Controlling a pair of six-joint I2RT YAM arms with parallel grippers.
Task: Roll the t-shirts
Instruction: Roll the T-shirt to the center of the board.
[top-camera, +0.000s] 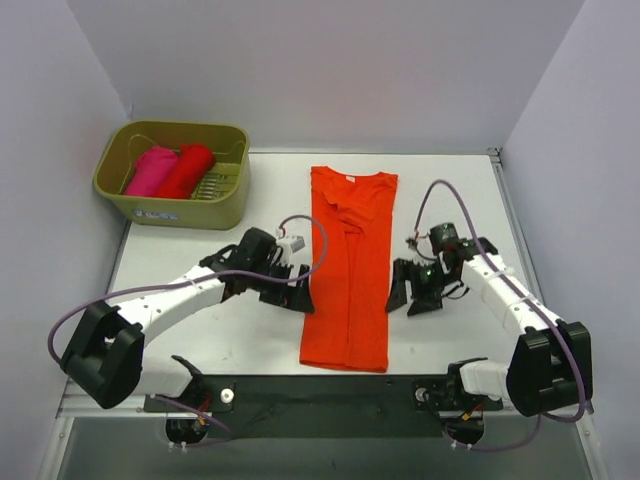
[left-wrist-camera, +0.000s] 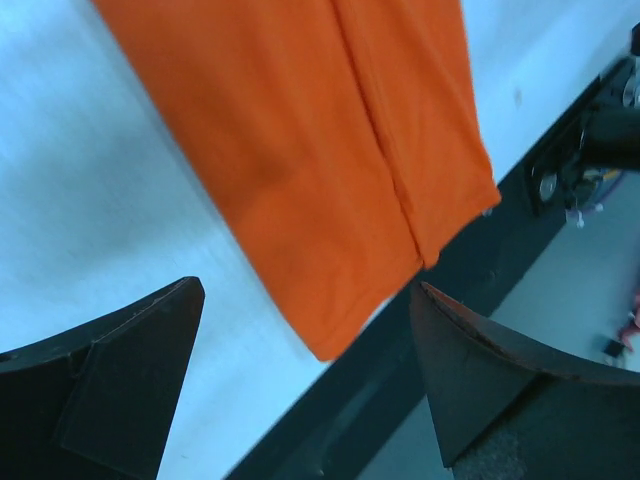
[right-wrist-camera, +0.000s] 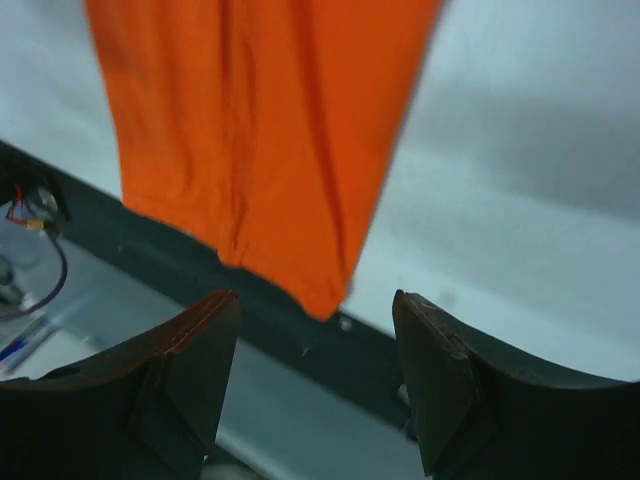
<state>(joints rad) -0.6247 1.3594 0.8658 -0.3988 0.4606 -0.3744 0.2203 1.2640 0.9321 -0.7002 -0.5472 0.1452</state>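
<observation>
I see the orange-red t-shirt lying flat in the middle of the table, folded lengthwise into a narrow strip. Its collar points toward 12 o'clock and its hem toward 6 o'clock, at the table's near edge. My left pincer sits just beside the strip on its 9 o'clock side, jaws spread wide and holding nothing. The right pincer stands just off the 3 o'clock side, jaws apart and also empty. Both wrist views show the hem end beyond the parted fingers, untouched. At 10 o'clock the olive-green basket holds a magenta t-shirt and a deeper red t-shirt, bundled side by side.
</observation>
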